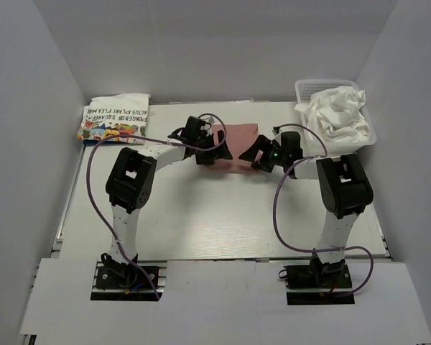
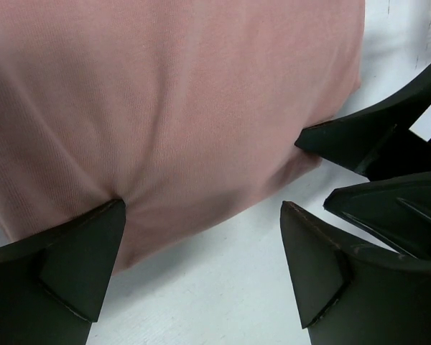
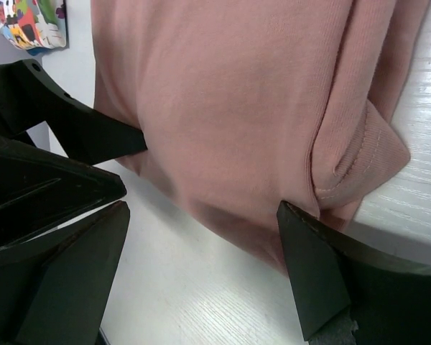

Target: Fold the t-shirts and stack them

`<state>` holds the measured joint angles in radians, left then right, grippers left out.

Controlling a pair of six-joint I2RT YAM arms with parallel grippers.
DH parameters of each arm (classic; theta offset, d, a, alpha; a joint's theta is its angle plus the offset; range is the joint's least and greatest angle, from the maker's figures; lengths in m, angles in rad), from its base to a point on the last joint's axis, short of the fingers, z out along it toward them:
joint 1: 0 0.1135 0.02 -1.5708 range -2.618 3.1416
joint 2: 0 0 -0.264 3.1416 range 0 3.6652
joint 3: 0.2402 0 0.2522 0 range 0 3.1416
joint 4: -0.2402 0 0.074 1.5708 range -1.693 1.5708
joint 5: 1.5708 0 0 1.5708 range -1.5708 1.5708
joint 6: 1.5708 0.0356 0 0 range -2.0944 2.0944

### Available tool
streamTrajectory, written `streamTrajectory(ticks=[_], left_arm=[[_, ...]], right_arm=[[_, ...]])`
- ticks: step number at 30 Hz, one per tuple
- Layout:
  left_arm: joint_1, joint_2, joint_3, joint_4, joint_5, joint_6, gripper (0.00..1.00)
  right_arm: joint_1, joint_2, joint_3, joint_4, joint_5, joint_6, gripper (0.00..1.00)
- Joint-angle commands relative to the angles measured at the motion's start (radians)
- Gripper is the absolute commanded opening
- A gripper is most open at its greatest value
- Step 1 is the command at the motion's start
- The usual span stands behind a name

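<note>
The folded pink tee (image 1: 241, 142) lies mid-surface, towards the far side. The left fingers (image 2: 72, 262) and right fingers (image 3: 323, 287) are spread open at its near edge. Far left, the printed tee (image 1: 115, 118) reads "ACTUS PLANT FLEA MAR".

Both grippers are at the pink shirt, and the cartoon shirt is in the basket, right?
No: the top view shows the cartoon shirt lying back left, outside the basket. The left gripper and right gripper are at the pink shirt.

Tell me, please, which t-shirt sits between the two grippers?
The dusty pink t-shirt, mid-table; the printed white one lies folded far left, and the plain white ones are heaped in the basket.
</note>
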<state>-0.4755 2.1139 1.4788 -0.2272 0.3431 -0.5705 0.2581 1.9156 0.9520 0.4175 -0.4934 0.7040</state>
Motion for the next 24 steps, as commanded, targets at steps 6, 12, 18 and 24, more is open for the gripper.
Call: streamTrajectory(ticks=[6, 12, 18, 24], left_arm=[[-0.003, -0.136, -0.039, -0.188, -0.203, 0.033, 1.0], [0.006, -0.278, -0.028, -0.159, -0.25, 0.096, 1.0], [0.026, -0.163, 0.139, -0.285, -0.401, 0.136, 1.0], [0.044, 0.017, 0.36, -0.422, -0.421, 0.149, 1.0]], right_arm=[[0.001, -0.131, -0.035, -0.192, 0.087, -0.093, 0.9], [0.023, -0.412, -0.059, -0.299, 0.211, -0.233, 0.9], [0.026, -0.533, -0.127, -0.365, 0.282, -0.278, 0.9], [0.03, -0.566, -0.15, -0.391, 0.286, -0.288, 0.9]])
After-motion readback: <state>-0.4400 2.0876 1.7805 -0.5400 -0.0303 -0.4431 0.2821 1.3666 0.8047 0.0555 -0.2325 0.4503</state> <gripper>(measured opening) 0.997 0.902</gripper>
